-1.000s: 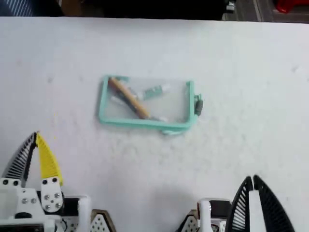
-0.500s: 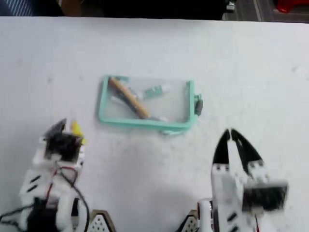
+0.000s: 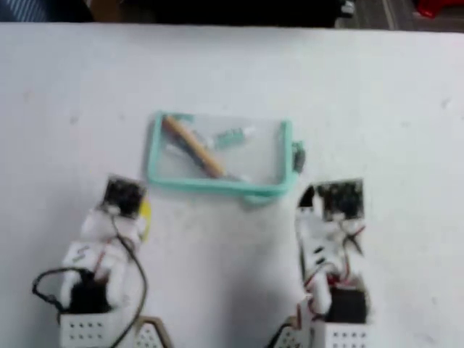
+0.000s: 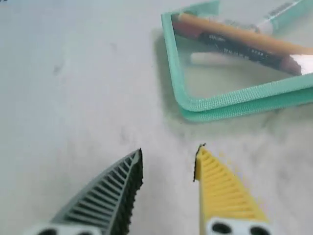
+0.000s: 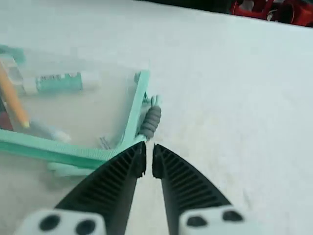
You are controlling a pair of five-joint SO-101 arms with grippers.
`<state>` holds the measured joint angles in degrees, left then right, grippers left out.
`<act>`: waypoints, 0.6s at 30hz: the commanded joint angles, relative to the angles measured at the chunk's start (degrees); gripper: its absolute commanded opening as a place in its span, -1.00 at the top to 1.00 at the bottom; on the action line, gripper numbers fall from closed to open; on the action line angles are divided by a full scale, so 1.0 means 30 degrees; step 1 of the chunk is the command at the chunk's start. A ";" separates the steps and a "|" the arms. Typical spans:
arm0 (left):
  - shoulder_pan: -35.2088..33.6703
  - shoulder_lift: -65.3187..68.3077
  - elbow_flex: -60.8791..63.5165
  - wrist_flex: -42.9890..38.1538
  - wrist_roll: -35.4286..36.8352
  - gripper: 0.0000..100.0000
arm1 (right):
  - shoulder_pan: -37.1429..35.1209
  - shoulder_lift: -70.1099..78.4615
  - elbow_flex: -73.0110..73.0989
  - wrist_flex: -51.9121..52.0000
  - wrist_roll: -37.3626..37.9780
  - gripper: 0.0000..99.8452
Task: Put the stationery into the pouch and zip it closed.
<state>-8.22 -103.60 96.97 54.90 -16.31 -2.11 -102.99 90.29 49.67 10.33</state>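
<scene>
A clear pouch [image 3: 217,156] with a mint-green border lies flat in the middle of the white table. Inside it are an orange pencil [image 3: 192,147], a dark pen, a white item and a small green-labelled tube [image 3: 232,137]. Its grey zipper pull [image 3: 298,157] hangs at the pouch's right end, also seen as zipper pull [image 5: 151,121]. My left gripper [image 4: 168,164], one grey finger and one yellow, stands open just short of the pouch's near left corner [image 4: 188,105]. My right gripper [image 5: 149,156] is shut, empty, its tips right in front of the zipper pull.
The white table [image 3: 377,94] spreads bare around the pouch. Both arm bodies [image 3: 101,246] [image 3: 330,239] stand at the near edge. Dark room and red objects [image 5: 274,10] lie beyond the far edge.
Both arms swung forward from the near edge toward the pouch. The left gripper came up to its near left corner, the right one to its zipper end.
</scene>
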 commanded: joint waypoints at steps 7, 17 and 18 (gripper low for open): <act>-0.0015 -0.0278 0.0000 0.3136 -0.0117 0.61 | -0.0161 -0.0015 0.2198 -0.0366 0.0059 0.96; -0.0044 -0.0278 0.0000 0.6271 0.0000 0.61 | -0.0161 -0.0044 0.2198 0.7692 0.0059 0.96; -0.0044 -0.0278 0.0000 0.6271 0.0000 0.61 | -0.0161 -0.0044 0.2198 0.7722 0.0059 0.96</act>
<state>-8.22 -103.96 97.05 73.19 -16.31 -2.20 -102.81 96.35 70.07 10.33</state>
